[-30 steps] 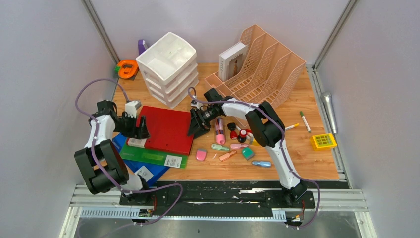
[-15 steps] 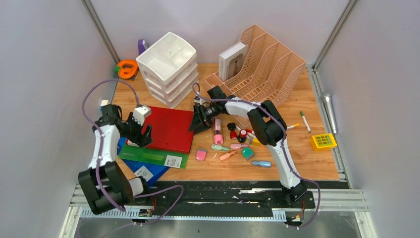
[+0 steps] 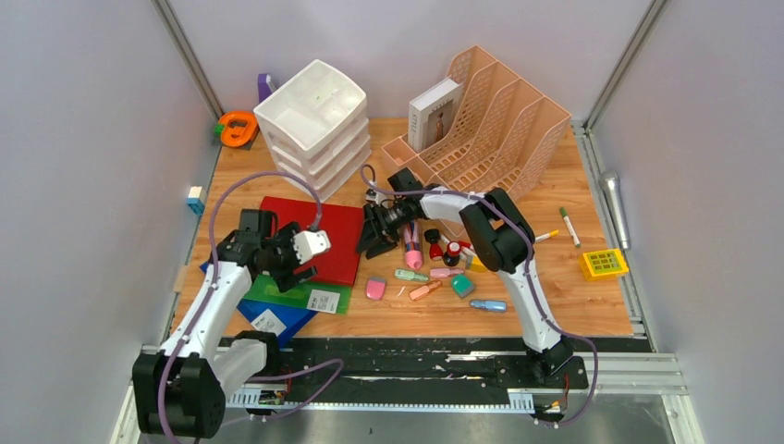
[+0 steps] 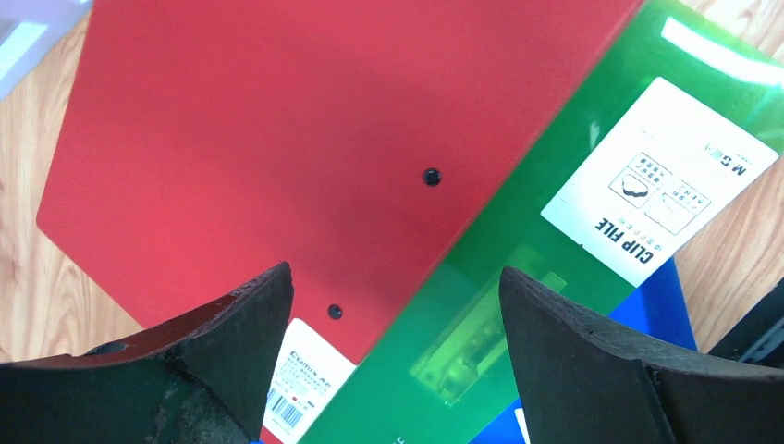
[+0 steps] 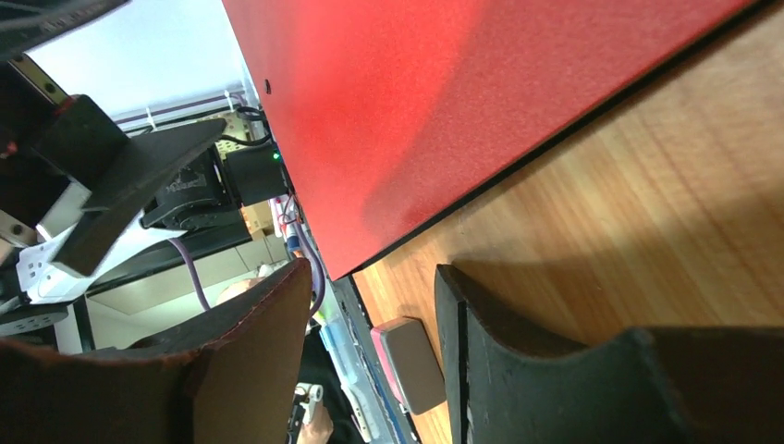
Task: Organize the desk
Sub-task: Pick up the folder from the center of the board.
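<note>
The desk (image 3: 573, 305) is a wood-grain top strewn with stationery. A red folder (image 3: 324, 231) lies at centre left, overlapping a green clip file (image 3: 277, 294) and a blue folder (image 3: 277, 319). My left gripper (image 3: 298, 268) hovers over the red folder's near edge. In the left wrist view it (image 4: 396, 273) stands wide open above the red folder (image 4: 324, 120) and the green file (image 4: 555, 277), holding nothing. My right gripper (image 3: 370, 242) sits low at the red folder's right edge. In the right wrist view it (image 5: 372, 268) is open and empty, the folder (image 5: 444, 92) just beyond its tips.
White drawers (image 3: 314, 125) and a pink file rack (image 3: 490, 116) holding a book (image 3: 434, 111) stand at the back. Small pens and bottles (image 3: 434, 264) and a pink eraser (image 3: 375, 288) lie right of the folders. A yellow box (image 3: 603, 264) and markers (image 3: 569, 225) lie at the right.
My left arm swung from the red folder's left edge rightward and nearer, over its near edge. The right gripper narrowed slightly and stayed at the folder's right edge.
</note>
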`<control>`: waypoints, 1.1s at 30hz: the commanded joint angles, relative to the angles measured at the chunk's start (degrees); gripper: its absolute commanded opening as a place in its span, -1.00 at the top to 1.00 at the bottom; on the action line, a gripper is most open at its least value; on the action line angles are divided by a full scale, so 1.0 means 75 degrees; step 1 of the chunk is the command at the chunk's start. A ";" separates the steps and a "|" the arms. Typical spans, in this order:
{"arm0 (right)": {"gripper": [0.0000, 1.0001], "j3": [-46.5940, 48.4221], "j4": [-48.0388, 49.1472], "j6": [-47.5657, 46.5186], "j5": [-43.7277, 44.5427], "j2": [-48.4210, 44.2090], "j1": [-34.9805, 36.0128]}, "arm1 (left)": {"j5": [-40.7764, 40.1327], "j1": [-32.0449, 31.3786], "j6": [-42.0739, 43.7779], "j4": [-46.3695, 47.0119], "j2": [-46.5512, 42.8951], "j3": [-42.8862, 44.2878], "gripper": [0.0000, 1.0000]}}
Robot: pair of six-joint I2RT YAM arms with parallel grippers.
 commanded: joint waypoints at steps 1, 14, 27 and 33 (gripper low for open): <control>-0.07 -0.0007 0.0011 -0.0190 0.0232 -0.0178 0.0238 | -0.0892 -0.0683 0.0459 0.0743 -0.0226 -0.0458 -0.80; 0.03 0.0090 0.0395 0.0331 -0.0134 0.0006 0.0355 | -0.1789 -0.1405 0.0650 0.2361 0.0095 -0.1715 -0.52; 0.12 -0.0032 0.0690 0.0626 -0.0232 0.0116 0.0355 | -0.1762 -0.1822 -0.0061 0.2832 0.0135 -0.1910 -0.45; 0.06 -0.0092 0.0610 0.0622 -0.0076 0.0097 0.0365 | -0.1793 -0.1835 -0.0333 0.2710 0.0024 -0.1835 -0.49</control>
